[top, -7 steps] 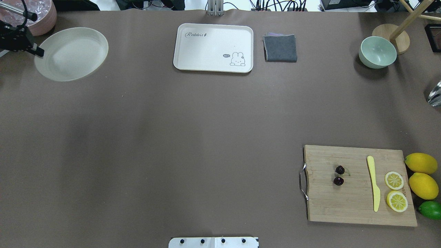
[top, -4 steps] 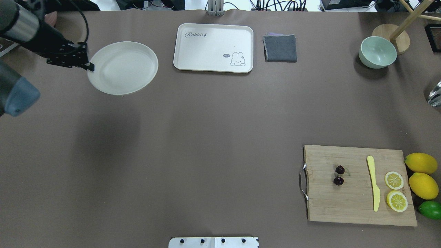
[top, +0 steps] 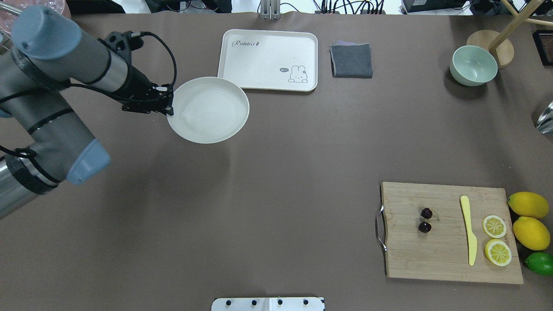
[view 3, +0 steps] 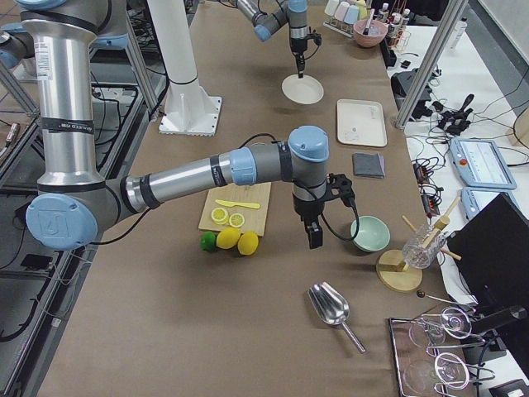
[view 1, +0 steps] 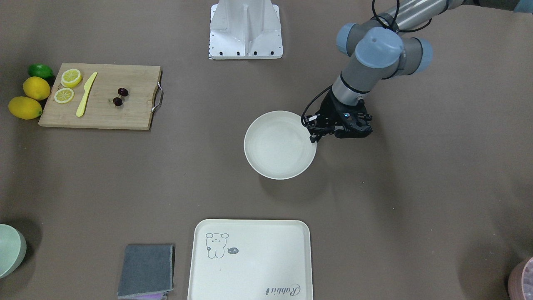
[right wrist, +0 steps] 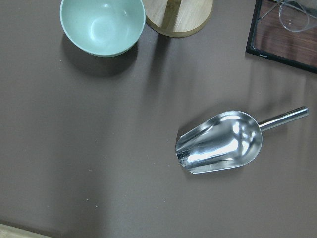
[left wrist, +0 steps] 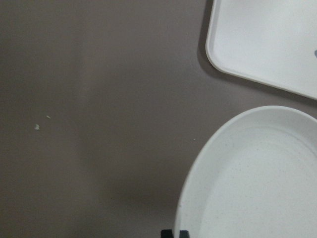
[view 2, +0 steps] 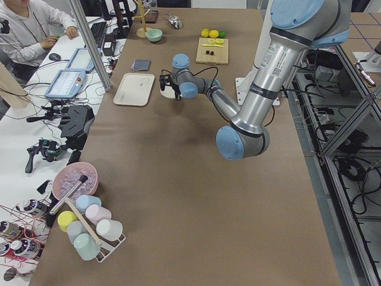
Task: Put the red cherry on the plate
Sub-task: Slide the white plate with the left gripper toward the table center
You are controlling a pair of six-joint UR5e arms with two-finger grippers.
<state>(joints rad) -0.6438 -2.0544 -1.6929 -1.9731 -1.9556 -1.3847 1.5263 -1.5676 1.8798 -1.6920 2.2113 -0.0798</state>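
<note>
Cream-white round plate (top: pixel 207 110) clenched in left jaws, 10 o'clock; maroon cherry pair (top: pixel 425 220) unpicked, 4 o'clock; right jaws: cannot tell.

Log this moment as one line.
left pincer: shut on plate rim | plate: empty | red cherry: on cutting board | right pincer: near green bowl, state unclear

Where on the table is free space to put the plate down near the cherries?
Bare table stretches from the plate to the handle of the cutting board. Crowded: the board's other end, with knife, lemon slices and lemons.
</note>
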